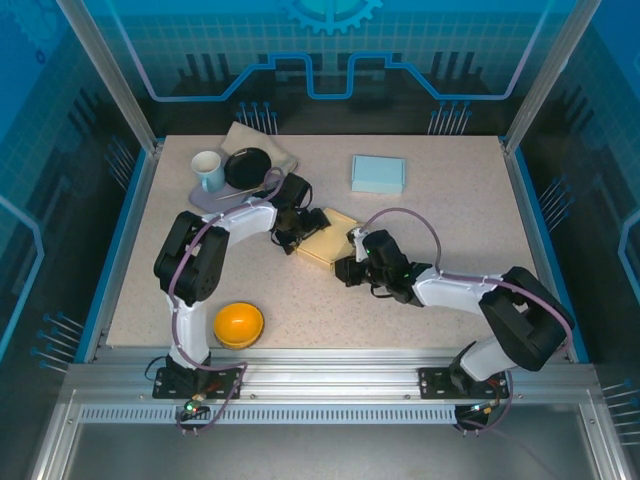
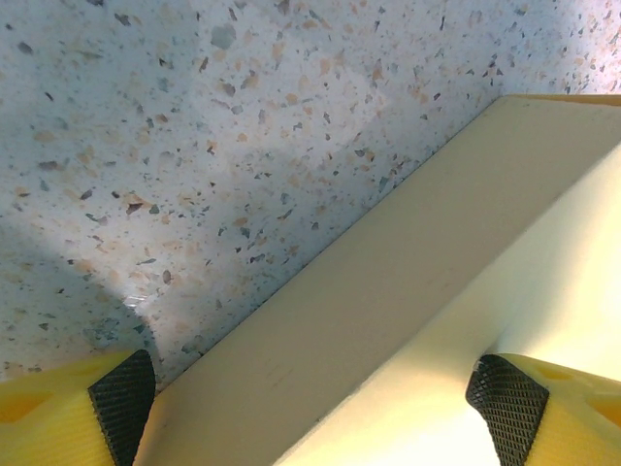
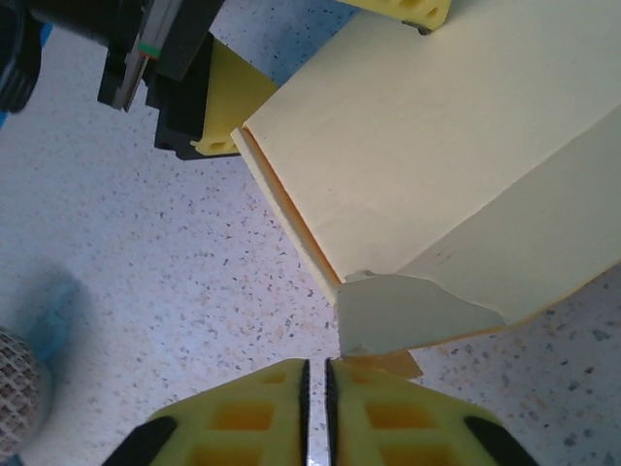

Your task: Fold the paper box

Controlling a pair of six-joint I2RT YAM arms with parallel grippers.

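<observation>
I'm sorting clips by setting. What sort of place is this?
Probably a lab robot test cell, not a home: a left arm and right arm bolted to an aluminium rail, blue printed panels walling in the speckled table, and staged props like a mug and orange bowl.

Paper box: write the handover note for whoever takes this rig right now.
Left gripper: open, astride one edge of the box.
Right gripper: shut, apparently empty, tips just short of the end flap.
Where: the box lies mid-table between both grippers.
Done: the body looks folded up.
Left: the end flap sticks out loose and probably needs tucking in.
</observation>
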